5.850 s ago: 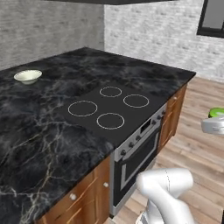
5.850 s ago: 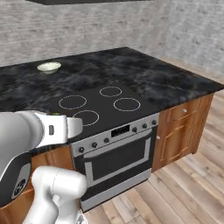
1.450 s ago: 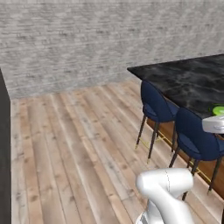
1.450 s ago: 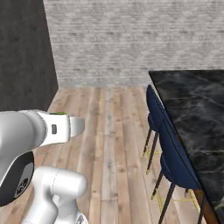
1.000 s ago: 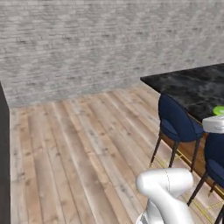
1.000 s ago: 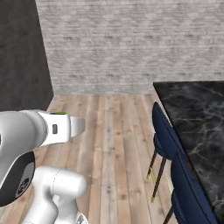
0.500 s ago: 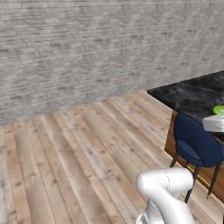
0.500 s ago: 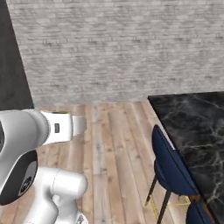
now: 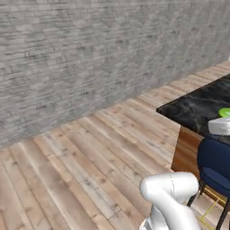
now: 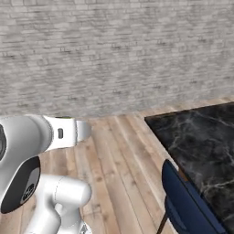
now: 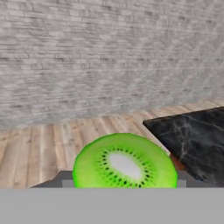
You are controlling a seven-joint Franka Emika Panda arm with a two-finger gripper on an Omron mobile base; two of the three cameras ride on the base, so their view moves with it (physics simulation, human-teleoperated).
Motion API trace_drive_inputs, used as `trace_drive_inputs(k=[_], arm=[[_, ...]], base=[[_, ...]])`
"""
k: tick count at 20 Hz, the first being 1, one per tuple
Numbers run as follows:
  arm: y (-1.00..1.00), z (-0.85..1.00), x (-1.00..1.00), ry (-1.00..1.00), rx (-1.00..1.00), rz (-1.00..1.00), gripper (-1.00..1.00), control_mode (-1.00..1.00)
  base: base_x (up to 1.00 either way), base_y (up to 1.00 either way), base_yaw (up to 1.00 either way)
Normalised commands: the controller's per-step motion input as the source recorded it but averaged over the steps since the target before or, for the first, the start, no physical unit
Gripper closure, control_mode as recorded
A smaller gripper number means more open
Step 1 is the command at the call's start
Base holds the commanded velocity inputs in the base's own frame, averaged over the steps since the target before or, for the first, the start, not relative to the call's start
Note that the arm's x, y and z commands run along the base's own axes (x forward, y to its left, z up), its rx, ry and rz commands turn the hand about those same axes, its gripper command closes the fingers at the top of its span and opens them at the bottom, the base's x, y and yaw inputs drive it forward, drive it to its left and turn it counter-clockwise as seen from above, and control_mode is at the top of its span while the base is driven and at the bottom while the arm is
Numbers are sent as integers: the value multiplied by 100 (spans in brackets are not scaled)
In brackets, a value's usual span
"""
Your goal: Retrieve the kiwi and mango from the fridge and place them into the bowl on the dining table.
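We've got the kiwi (image 11: 124, 162) clamped in the hand (image 11: 124, 181) with the table (image 11: 192, 135) off to its right, so a bumpy drive could shake it loose onto the floor (image 11: 48, 144).

You're in a home kitchen-dining room: grey brick wall (image 9: 90, 58), pale wood plank floor (image 9: 81, 157), black grey-veined marble dining table (image 10: 201, 137) on a wooden base, navy blue chair (image 10: 187, 205) tucked alongside.
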Motion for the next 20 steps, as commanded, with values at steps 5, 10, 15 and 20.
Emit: trace_drive_inputs(k=[5, 10, 15, 20], arm=[[0, 0, 0, 0, 0, 0, 100, 100], [0, 0, 0, 0, 0, 0, 100, 100], [0, 0, 0, 0, 0, 0, 100, 100], [0, 0, 0, 0, 0, 0, 100, 100]], base=[[100, 60, -40], [100, 67, -46], [100, 61, -56], [100, 50, -63]])
